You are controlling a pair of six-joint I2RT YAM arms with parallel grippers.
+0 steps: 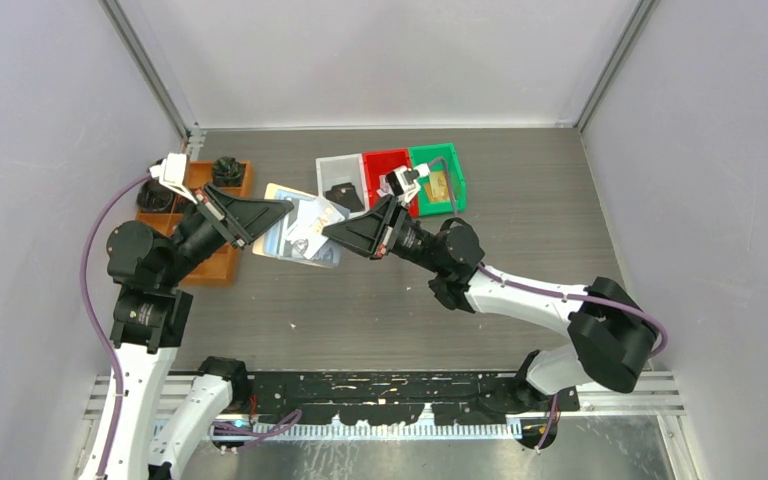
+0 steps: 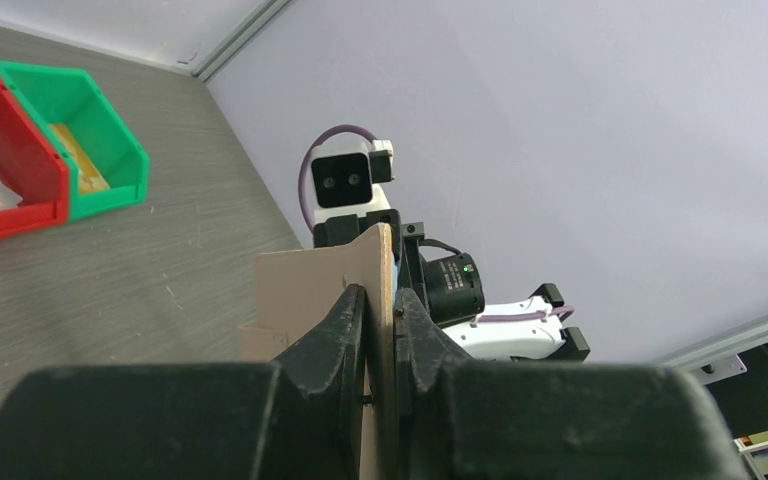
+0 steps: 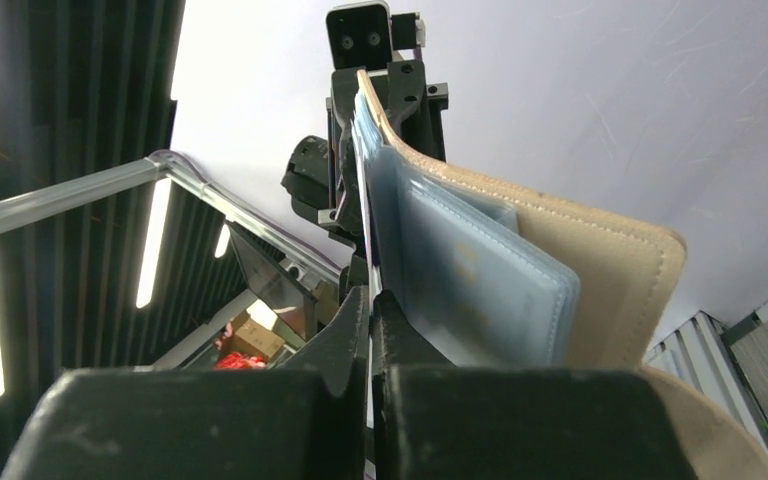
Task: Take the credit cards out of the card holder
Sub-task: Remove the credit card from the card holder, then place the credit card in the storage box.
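Observation:
The tan card holder (image 1: 282, 192) hangs open in the air between my two grippers, above the table's middle. Pale credit cards (image 1: 305, 238) show in its clear sleeves. My left gripper (image 1: 282, 212) is shut on the holder's tan cover; in the left wrist view the cover (image 2: 310, 290) stands edge-on between the closed fingers of that gripper (image 2: 380, 300). My right gripper (image 1: 328, 232) is shut at the holder's other end. In the right wrist view it (image 3: 371, 295) pinches a thin pale edge (image 3: 363, 200), seemingly a credit card, beside the clear sleeves (image 3: 460, 280) and the tan cover (image 3: 620, 290).
A clear bin (image 1: 340, 180), a red bin (image 1: 388, 168) and a green bin (image 1: 440, 178) stand behind the grippers at the back. A brown tray (image 1: 215, 262) with black items (image 1: 227, 170) sits at the left under my left arm. Grey walls enclose three sides.

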